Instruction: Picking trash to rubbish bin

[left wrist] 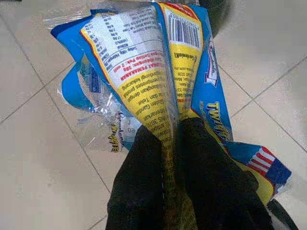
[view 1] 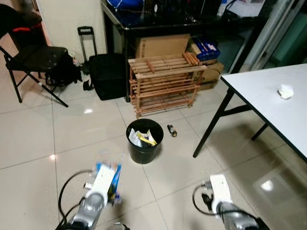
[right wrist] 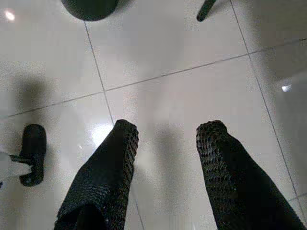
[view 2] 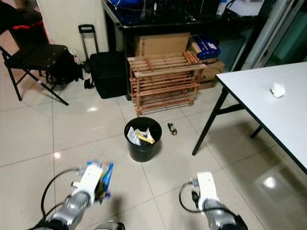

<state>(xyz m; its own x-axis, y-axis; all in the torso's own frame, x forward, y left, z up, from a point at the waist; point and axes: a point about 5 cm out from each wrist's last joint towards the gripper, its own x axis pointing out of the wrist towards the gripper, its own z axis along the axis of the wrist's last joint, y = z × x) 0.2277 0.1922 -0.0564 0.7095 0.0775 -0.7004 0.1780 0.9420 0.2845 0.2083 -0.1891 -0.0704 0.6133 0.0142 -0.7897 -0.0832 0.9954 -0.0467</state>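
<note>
— Where was the wrapper [left wrist: 158, 72]?
— Pinched between the closed fingers of the left gripper [left wrist: 173, 139], fanning out beyond the tips, above the tiled floor [view 1: 29, 182] short of the black bin [view 1: 144, 141].
— And the right gripper [right wrist: 165, 132]?
— Fingers spread apart, holding nothing.

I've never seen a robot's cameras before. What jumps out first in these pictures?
The bright blue and yellow snack wrapper stands out, pinched in the left gripper low over the tiled floor. Just ahead stands a black rubbish bin with wrappers already inside, in front of a wooden shoe rack. The right gripper hangs open and empty, while a crumpled white tissue lies on the white table to the right.
</note>
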